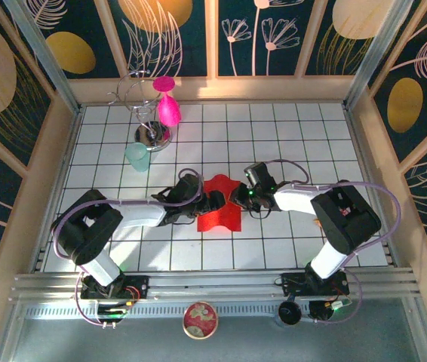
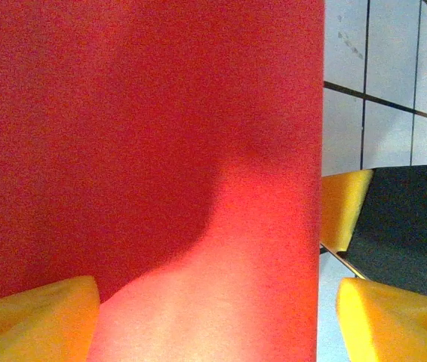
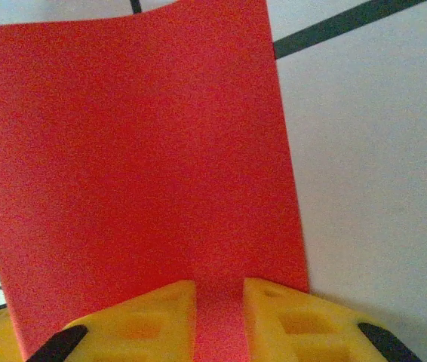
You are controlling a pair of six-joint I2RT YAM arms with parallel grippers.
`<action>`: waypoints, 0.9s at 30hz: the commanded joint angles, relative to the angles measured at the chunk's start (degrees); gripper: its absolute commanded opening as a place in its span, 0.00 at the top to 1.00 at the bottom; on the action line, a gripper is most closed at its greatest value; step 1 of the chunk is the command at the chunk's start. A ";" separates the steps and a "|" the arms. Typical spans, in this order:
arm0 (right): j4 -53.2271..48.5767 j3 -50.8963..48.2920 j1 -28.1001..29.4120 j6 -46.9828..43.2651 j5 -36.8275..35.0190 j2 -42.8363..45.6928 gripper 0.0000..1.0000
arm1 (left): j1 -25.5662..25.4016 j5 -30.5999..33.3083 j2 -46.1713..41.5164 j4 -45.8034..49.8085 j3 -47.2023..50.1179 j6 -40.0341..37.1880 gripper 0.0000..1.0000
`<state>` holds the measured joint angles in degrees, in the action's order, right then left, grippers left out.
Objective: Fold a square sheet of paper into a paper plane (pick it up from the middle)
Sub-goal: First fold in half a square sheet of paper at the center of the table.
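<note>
The square sheet of paper [image 1: 221,217] is bright red and lies buckled in the middle of the white grid table, its far edge lifted into peaks. My right gripper [image 1: 238,197] comes in from the right and is partly open over the sheet [image 3: 130,151], which runs between its yellow fingers [image 3: 142,324]. My left gripper [image 1: 210,200] reaches in from the left and stands open. Its yellow fingers [image 2: 36,320] are wide apart, with the red sheet [image 2: 145,136] lying between them. The right gripper's yellow pad [image 2: 343,207] shows just beyond the sheet's edge.
A magenta goblet [image 1: 169,107] hangs on a metal wire stand [image 1: 152,136] at the back left, with a pale green cup [image 1: 138,157] beside it. A round dish [image 1: 200,320] sits below the front rail. Wooden walls [image 1: 372,158] close in the table.
</note>
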<state>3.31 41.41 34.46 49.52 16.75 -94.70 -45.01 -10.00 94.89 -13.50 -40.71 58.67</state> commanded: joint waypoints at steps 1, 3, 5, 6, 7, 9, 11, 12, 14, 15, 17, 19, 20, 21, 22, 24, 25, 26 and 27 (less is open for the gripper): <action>1.65 -1.24 0.87 1.42 2.17 -1.67 0.76 | -0.19 0.67 2.14 7.37 -2.06 -1.19 0.17; 2.90 -1.48 1.05 1.87 2.98 -1.82 0.76 | -0.18 1.11 2.92 8.91 -2.83 -1.61 0.17; 4.41 -1.96 1.36 2.84 3.91 -1.82 0.76 | -0.17 1.21 2.95 9.86 -3.28 -1.80 0.18; 5.31 -2.27 1.45 3.24 4.43 -1.81 0.76 | -0.16 1.21 4.59 10.06 -3.45 -1.81 0.19; 6.22 -2.71 1.57 3.80 4.87 -1.95 0.76 | -0.17 1.21 4.99 10.16 -3.50 -1.73 0.20; 7.68 -3.20 1.66 4.51 5.45 -1.98 0.76 | -0.25 1.12 5.44 10.33 -3.67 -1.78 0.23; 8.28 -3.52 1.56 4.97 5.57 -1.99 0.76 | -0.21 1.28 5.73 10.59 -3.82 -1.89 0.27; 8.46 -3.62 1.57 5.04 5.49 -1.81 0.76 | -0.19 1.44 5.72 10.60 -3.78 -1.98 0.29; 8.30 -3.86 1.33 5.14 4.93 -1.15 0.76 | -0.17 1.98 5.48 10.55 -3.76 -2.15 0.35; 8.29 -4.01 1.16 4.99 4.55 -0.63 0.76 | -0.19 2.13 5.45 10.51 -3.77 -2.29 0.39; 8.21 -4.48 0.56 4.83 3.57 1.38 0.76 | -0.16 2.52 5.22 10.42 -4.13 -2.85 0.45; 7.84 -5.01 -0.15 4.22 2.23 3.70 0.75 | -0.16 2.81 4.81 10.45 -4.42 -3.36 0.49; 7.52 -5.18 -0.64 3.73 1.55 5.01 0.74 | -0.24 3.10 4.42 10.42 -4.53 -3.69 0.51; 7.27 -5.37 -1.01 3.28 0.96 6.26 0.74 | -0.17 3.36 3.98 10.34 -4.56 -3.87 0.53; 7.28 -5.61 -1.52 2.73 0.51 7.78 0.73 | -0.12 3.67 3.67 10.25 -4.51 -4.09 0.54; 7.22 -6.19 -2.75 2.01 0.07 10.34 0.72 | 0.05 3.93 1.63 9.86 -4.46 -4.51 0.57; 7.29 -6.56 -2.73 1.62 0.03 11.73 0.71 | 0.20 3.70 1.06 9.46 -4.38 -4.70 0.59; 7.53 -7.04 -4.03 1.43 0.11 13.07 0.70 | 0.42 3.15 0.39 8.56 -4.30 -4.84 0.62; 7.80 -7.44 -5.05 1.29 0.20 14.23 0.69 | 0.69 2.41 -0.18 7.81 -4.21 -4.84 0.63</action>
<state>10.59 35.46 31.40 52.45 18.50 -84.01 -44.93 -7.03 97.27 -6.11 -44.91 54.81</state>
